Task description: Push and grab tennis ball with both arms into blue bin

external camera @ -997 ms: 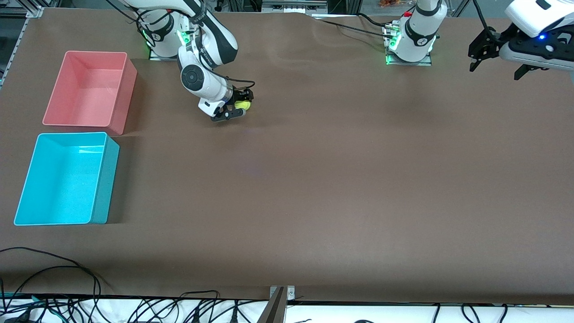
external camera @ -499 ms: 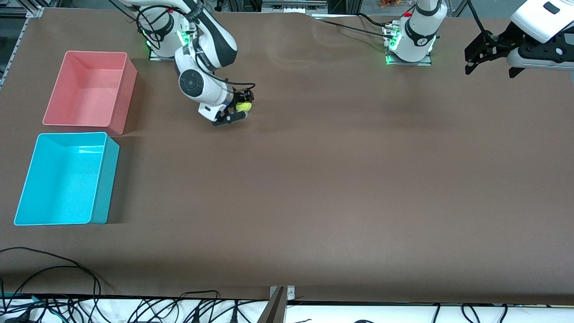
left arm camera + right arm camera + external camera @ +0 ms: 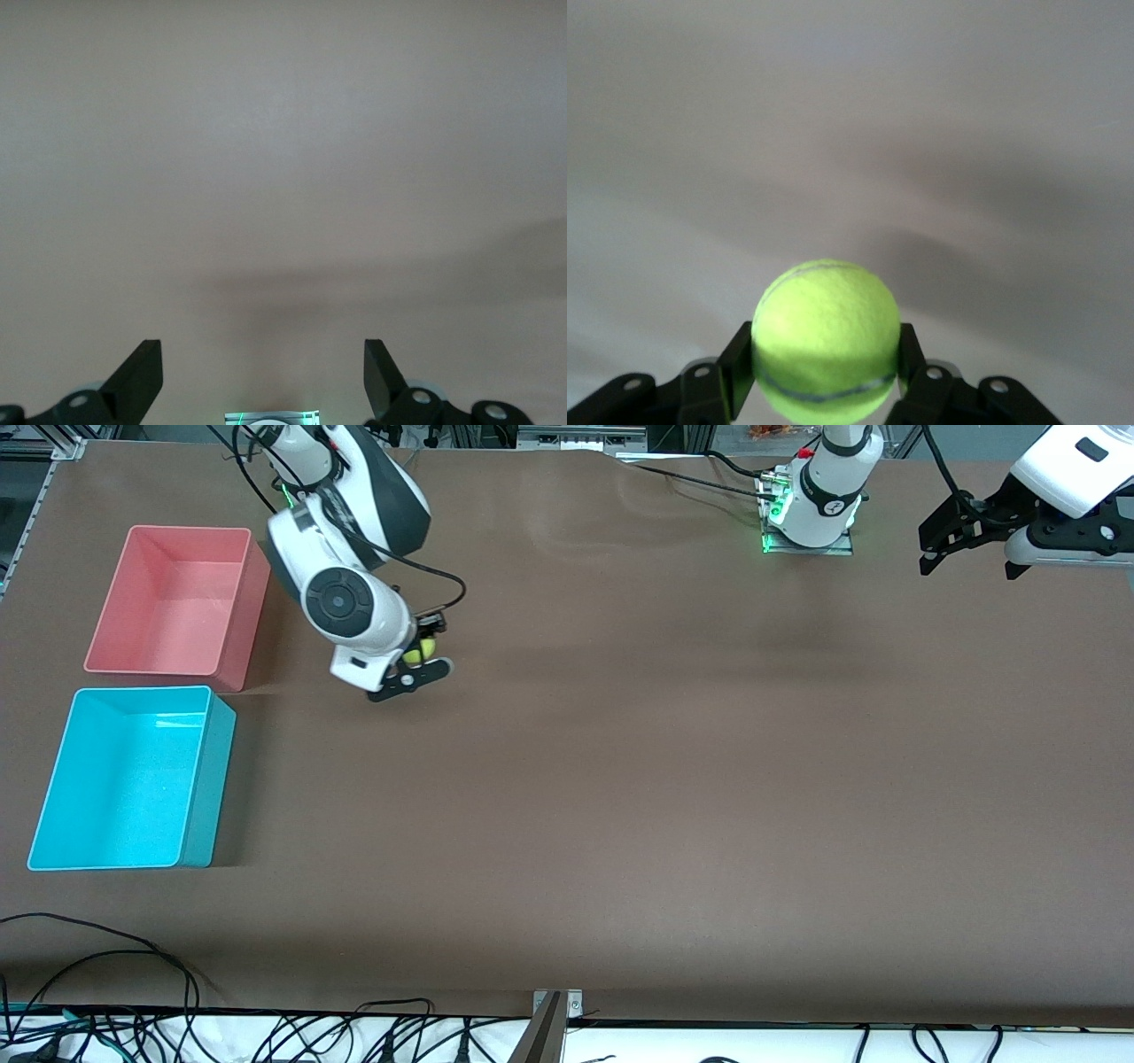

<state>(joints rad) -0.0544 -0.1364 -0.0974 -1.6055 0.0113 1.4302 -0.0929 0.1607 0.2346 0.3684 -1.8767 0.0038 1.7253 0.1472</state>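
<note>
**Trainee:** Two bins sit at the right arm's end of the table; which takes the ball?

**Instructor:** Reading left to right: your target is the blue bin (image 3: 133,779), nearer the front camera than the pink bin (image 3: 177,598). Next, the right gripper (image 3: 416,660) is clamped on the tennis ball (image 3: 416,650), lifted over bare table; from it the blue bin lies at about eight o'clock. Carry the ball well inside the walls before you release. Last, the left gripper (image 3: 935,536) waits with fingers spread, holding nothing.
</note>
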